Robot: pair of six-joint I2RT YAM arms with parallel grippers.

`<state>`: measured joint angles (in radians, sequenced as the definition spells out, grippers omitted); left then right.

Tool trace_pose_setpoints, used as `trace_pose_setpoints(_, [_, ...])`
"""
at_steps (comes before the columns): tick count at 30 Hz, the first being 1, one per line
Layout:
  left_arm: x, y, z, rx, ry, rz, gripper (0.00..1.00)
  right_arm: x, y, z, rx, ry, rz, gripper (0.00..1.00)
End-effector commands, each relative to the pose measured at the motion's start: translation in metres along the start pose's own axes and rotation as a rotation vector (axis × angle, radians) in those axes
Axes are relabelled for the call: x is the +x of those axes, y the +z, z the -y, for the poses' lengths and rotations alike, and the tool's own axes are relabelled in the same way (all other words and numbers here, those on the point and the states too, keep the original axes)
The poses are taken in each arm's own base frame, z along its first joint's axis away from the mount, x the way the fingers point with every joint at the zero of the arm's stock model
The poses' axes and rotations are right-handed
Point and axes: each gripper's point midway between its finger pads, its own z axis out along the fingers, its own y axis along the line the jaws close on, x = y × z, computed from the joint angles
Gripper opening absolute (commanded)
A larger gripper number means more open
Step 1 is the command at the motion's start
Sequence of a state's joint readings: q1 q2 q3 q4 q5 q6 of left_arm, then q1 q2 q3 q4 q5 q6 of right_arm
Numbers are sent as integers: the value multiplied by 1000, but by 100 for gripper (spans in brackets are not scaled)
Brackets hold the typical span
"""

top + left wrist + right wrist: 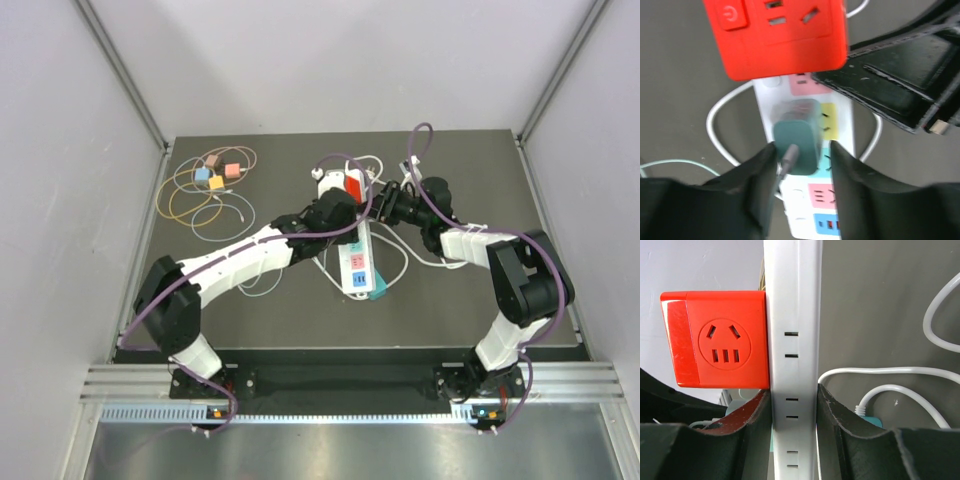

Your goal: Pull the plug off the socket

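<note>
Teal plug point(798, 144) seated in the white power strip point(845, 125).
Left claw point(801, 146) apart, straddling the plug; right claw point(793, 392) clamped across the strip's edges, near the red adapter cube point(715, 345) on it.

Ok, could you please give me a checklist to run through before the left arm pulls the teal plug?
1. Left fingers straddle the plug: ok.
2. Left fingers tight on the plug: not ok, a gap shows on one side.
3. Right fingers clamp the strip: ok.
4. Red adapter clear of the left fingers: ok.
5. Cable at the plug slack enough: cannot tell.
</note>
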<state>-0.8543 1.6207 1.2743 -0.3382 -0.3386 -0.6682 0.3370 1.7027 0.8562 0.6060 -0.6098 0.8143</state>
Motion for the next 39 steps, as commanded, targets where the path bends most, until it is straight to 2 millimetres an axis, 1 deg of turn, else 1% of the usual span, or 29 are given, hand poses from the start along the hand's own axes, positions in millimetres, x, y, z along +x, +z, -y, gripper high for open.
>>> trace_pose_setpoints(1, [-18,1,1,-42,11,56,47,-52,-12,-65,-171,-139,143,0])
trace_pose_setpoints(2, [-18,1,0,-49,16,60,29,-52,-12,-66,-172,-140,143,0])
trace_pose_setpoints(5, [-22,4,-2,-69,31,75,15,-53,-13,-67,-174,-142,145,0])
trace_pose_setpoints(6, [-22,4,-2,-71,36,78,8,-52,-13,-68,-176,-144,145,0])
trace_pose_setpoints(9, [-27,0,0,-52,60,88,0,-53,-13,-68,-178,-145,144,0])
trace_pose_setpoints(11, [-32,-6,5,-17,63,106,0,-53,-13,-68,-177,-165,147,0])
trace_pose_setpoints(12, [-35,-15,6,8,55,120,0,-53,-14,-68,-175,-173,150,0])
trace_pose_setpoints(13, [-42,-20,11,41,17,151,0,-54,-14,-68,-170,-183,154,0])
trace_pose_setpoints(14, [-46,-25,9,56,-10,165,0,-55,-15,-66,-159,-196,159,0])
trace_pose_setpoints(15, [-41,-26,3,63,-36,155,0,-56,-15,-68,-161,-206,164,0])
trace_pose_setpoints(16, [-46,-40,11,148,-132,143,0,-55,-15,-66,-155,-208,164,0])
trace_pose_setpoints(17, [-60,-40,4,185,-206,165,0,-56,-16,-67,-155,-215,166,0])
trace_pose_setpoints(18, [-55,-45,-3,214,-256,154,0,-56,-16,-66,-151,-218,168,0])
trace_pose_setpoints(19, [-52,-49,3,285,-328,108,0,-57,-16,-67,-153,-220,170,0])
trace_pose_setpoints(20, [-60,-50,-3,302,-365,125,0,-56,-16,-66,-151,-221,170,0])
trace_pose_setpoints(21, [-56,-52,-6,309,-380,110,0,-57,-16,-66,-151,-222,170,0])
trace_pose_setpoints(24, [-59,-59,-3,331,-313,114,0,-56,-16,-65,-144,-226,173,0])
trace_pose_setpoints(25, [-58,-59,-4,330,-191,128,0,-56,-16,-64,-142,-227,173,0])
trace_pose_setpoints(26, [-59,-65,6,357,-91,146,0,-57,-17,-66,-143,-228,176,0])
trace_pose_setpoints(27, [-54,-67,4,345,106,163,0,-57,-16,-64,-140,-227,175,0])
trace_pose_setpoints(29, [-49,-72,4,327,233,191,0,-58,-17,-64,-136,-228,178,0])
trace_pose_setpoints(31, [-56,-84,-1,320,317,232,0,-59,-18,-64,-133,-233,183,0])
trace_pose_setpoints(32, [-58,-87,-5,307,331,244,0,-59,-18,-64,-134,-234,184,0])
trace_pose_setpoints(34, [-72,-102,-9,300,289,290,0,-58,-17,-64,-134,-235,182,0])
trace_pose_setpoints(35, [-80,-110,-10,307,232,298,0,-58,-17,-62,-129,-231,181,0])
trace_pose_setpoints(36, [-80,-110,-8,332,125,261,0,-57,-16,-61,-129,-229,178,0])
trace_pose_setpoints(37, [-81,-106,-21,320,57,216,0,-56,-15,-60,-128,-227,175,0])
trace_pose_setpoints(38, [-82,-108,-16,360,1,180,0,-56,-15,-59,-125,-225,175,0])
trace_pose_setpoints(39, [-74,-106,-8,412,-63,123,0,-57,-15,-59,-124,-225,176,0])
